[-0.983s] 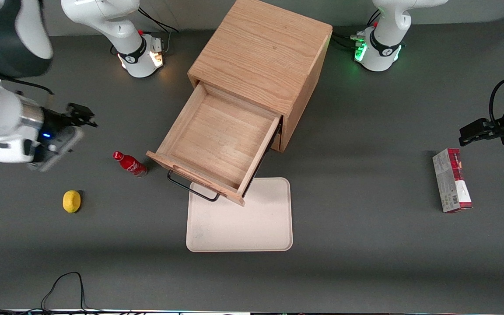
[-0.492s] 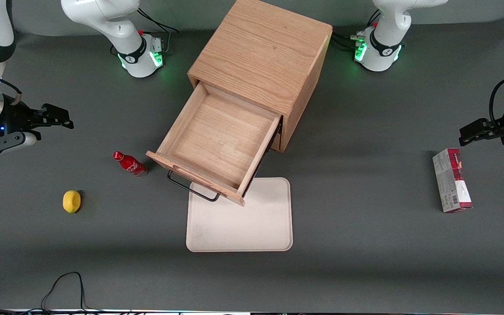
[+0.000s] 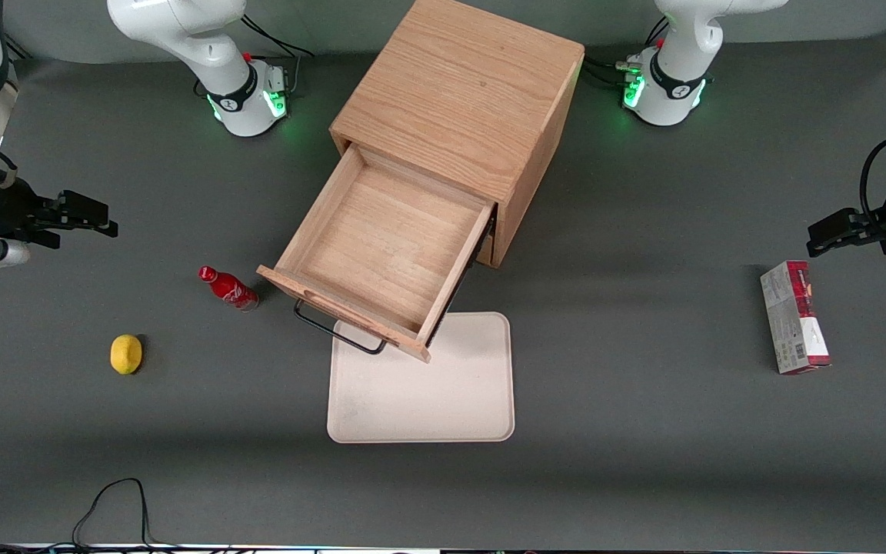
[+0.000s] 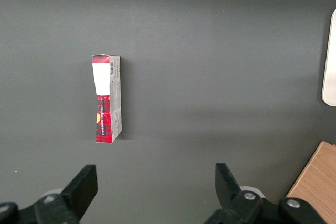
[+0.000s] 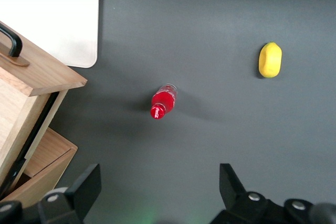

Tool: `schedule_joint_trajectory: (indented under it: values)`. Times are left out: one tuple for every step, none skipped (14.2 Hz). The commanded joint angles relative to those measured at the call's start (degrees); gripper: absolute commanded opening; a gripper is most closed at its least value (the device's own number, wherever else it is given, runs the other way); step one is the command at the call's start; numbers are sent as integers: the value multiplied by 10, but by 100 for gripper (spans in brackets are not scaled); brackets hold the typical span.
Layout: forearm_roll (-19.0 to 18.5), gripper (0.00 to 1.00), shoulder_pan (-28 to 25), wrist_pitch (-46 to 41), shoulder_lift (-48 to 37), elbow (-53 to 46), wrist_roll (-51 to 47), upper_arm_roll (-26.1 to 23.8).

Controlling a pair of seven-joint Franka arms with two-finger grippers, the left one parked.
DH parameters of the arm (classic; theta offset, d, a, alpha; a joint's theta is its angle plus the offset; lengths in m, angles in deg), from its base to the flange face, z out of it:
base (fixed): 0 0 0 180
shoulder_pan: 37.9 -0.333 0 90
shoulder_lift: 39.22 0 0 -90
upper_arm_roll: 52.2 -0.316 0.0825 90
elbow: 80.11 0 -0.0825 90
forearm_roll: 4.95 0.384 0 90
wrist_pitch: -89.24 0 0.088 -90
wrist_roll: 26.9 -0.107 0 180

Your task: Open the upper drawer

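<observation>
The upper drawer (image 3: 385, 254) stands pulled well out of the cabinet (image 3: 462, 100), its bare wooden floor open to view and nothing lying in it, so the task looks done as far as the pictures show; at most a little further travel might be left, though how much slide remains is hidden under the cabinet top. The drawer's long axis runs from the cabinet's mouth outward and toward the front camera, slanted toward the working arm's end of the table, and its front panel faces that same way. The black wire handle (image 3: 335, 328) juts from that panel, and the drawer's front overhangs the rim of the pale tray (image 3: 420, 419) that lies in front of the cabinet, nearer the camera. The gripper (image 3: 97, 218) hangs well apart from the cabinet, toward the working arm's end of the table, holding nothing, with its fingers spread wide in the wrist view. A red bottle (image 3: 228, 288) stands just beside the drawer's front corner, and a lemon (image 3: 126, 354) lies farther from the cabinet than the bottle, nearer the camera.
</observation>
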Motion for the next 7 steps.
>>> schedule_joint_trajectory:
  values:
    - [-38,100,33,2,-10,-4,-25,-72]
    - [-40,100,25,1,-8,-10,-25,-69]
    - [-40,100,25,1,-4,-15,-23,-68]
    - [-40,100,25,0,-3,-17,-25,-68]
    - [-40,100,23,0,-3,-17,-25,-68]
    - [-40,100,23,-1,-3,-17,-25,-68]
    - [-40,100,23,-1,-3,-17,-25,-68]
